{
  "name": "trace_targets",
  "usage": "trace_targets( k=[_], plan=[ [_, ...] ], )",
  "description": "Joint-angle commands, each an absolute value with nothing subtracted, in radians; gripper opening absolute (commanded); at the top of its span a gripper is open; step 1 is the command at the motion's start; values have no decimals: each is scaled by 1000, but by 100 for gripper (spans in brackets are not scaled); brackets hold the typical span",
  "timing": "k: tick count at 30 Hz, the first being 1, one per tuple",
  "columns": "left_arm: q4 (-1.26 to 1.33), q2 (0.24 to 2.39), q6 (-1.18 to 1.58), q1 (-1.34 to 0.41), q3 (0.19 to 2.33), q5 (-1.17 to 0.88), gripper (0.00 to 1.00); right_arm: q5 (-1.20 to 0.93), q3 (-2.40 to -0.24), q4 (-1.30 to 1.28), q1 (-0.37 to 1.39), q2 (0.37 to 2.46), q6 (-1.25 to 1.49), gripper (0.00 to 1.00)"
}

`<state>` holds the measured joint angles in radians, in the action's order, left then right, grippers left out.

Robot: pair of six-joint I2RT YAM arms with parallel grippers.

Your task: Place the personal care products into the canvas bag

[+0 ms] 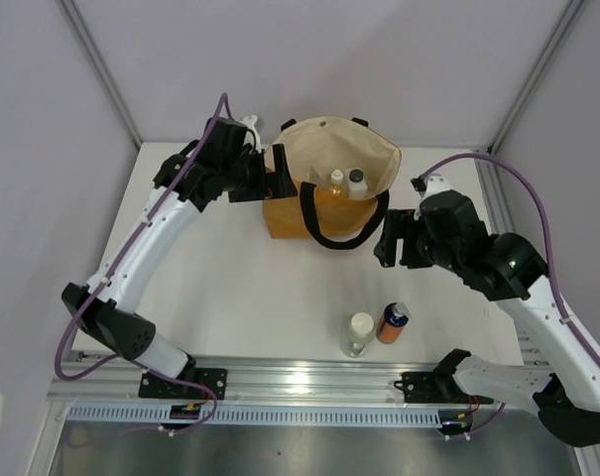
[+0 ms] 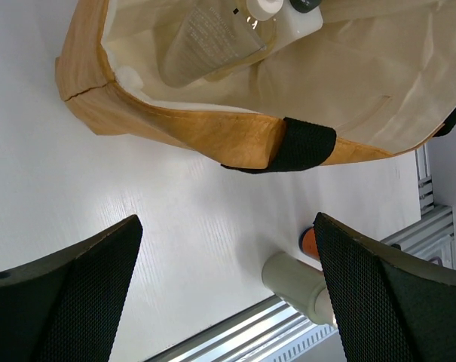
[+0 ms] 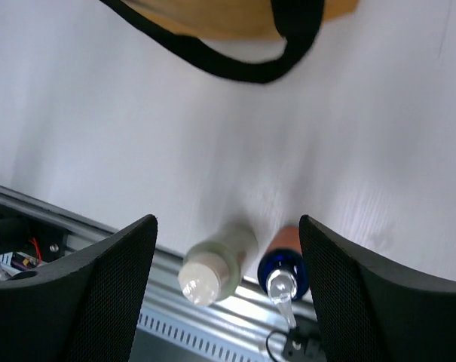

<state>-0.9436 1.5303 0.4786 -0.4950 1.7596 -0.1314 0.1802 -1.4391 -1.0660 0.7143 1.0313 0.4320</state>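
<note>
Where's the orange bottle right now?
Top view: the orange bottle stands near the table's front edge, just right of the white-capped bottle, outside the canvas bag.

Through the left wrist camera I saw the left pincer (image 2: 226, 226) spread wide with nothing between its fingers, above the white table (image 2: 77, 181). The canvas bag (image 2: 175, 124) filled the upper frame, its mouth gaping, with a clear labelled bottle (image 2: 209, 41) against its cream lining. At lower right sat the white-capped bottle (image 2: 295, 283), with the orange bottle (image 2: 309, 243) just beside it.
</note>
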Motion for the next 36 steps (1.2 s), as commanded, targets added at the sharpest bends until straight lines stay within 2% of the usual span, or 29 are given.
trace_targets(
  k=[1,4,9,21,36],
  plan=[
    [-917,1488,474,-497,1737,-129,99,203,-1453,-1271,721,1020,595,80],
    [-907,1471,476,-499,1720,-130,99,184,-1353,-1264,741,983,664,87],
    [-905,1473,476,-499,1721,-138,99,180,-1266,-1218,758,972,693,89],
    [-885,1443,474,-497,1683,-129,99,224,-1045,-1166,788,988,788,87],
    [-885,1443,471,-497,1687,-118,99,285,-914,-1103,804,1009,836,81]
  ],
)
